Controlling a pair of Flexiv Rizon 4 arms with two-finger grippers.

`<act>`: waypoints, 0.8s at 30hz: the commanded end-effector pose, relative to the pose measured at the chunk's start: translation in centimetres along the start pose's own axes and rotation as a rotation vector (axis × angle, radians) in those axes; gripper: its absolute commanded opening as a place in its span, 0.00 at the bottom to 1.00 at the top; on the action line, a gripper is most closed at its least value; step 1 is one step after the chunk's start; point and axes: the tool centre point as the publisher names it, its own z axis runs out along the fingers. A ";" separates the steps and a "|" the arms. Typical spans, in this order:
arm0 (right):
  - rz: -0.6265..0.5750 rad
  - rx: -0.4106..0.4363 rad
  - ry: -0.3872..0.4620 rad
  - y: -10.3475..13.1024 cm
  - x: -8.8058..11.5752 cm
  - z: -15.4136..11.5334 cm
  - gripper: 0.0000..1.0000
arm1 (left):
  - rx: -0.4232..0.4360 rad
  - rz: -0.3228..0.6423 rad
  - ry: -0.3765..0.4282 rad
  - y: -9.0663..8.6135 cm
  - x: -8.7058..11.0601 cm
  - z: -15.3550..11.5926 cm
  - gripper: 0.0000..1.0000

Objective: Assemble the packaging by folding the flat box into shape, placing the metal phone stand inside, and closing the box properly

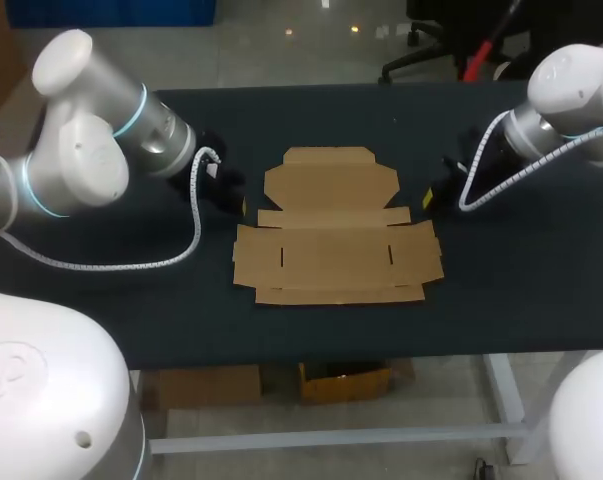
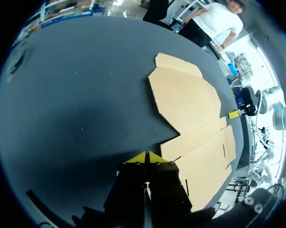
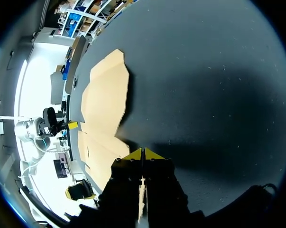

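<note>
The flat brown cardboard box blank (image 1: 336, 245) lies fully unfolded on the dark table (image 1: 521, 290), and the metal stand that belongs inside it shows in no view. As thin sheet card it is probably very light and springy. It should stay stiff across each panel yet give readily along its scored lines, and it will likely skate over the smooth tabletop if pushed from one side only. A hard pinch could crease or dent it. Since it sits flush on the surface, there is little for fingers to get under. The likeliest holds are the free edges of the small end flaps at either end, which are closest to each hand. The wide lid panel on the far side could also be tipped up while the other hand pins the middle panel down. The left gripper (image 2: 146, 157) has its yellow tips pressed together with nothing between them. It is held low and pointed toward the sheet, whose nearest end flap lies just ahead of and beside those tips, not touching. Across the sheet, the right gripper (image 3: 143, 154) mirrors it, clenched on nothing, low and angled inward, with the opposite end flap just ahead and to one side. The blank lies between the two hands, and neither touches it.
</note>
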 end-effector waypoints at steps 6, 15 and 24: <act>-0.035 0.013 0.001 0.2 0.0 0.9 0.00 | -0.003 0.002 0.013 0.1 -0.2 0.5 0.00; -0.076 -0.003 0.008 0.5 0.2 1.2 0.00 | -0.019 0.016 0.015 -0.1 0.1 0.9 0.00; -0.088 0.005 0.013 0.2 0.3 1.6 0.00 | -0.031 0.021 0.015 -0.1 0.3 1.3 0.00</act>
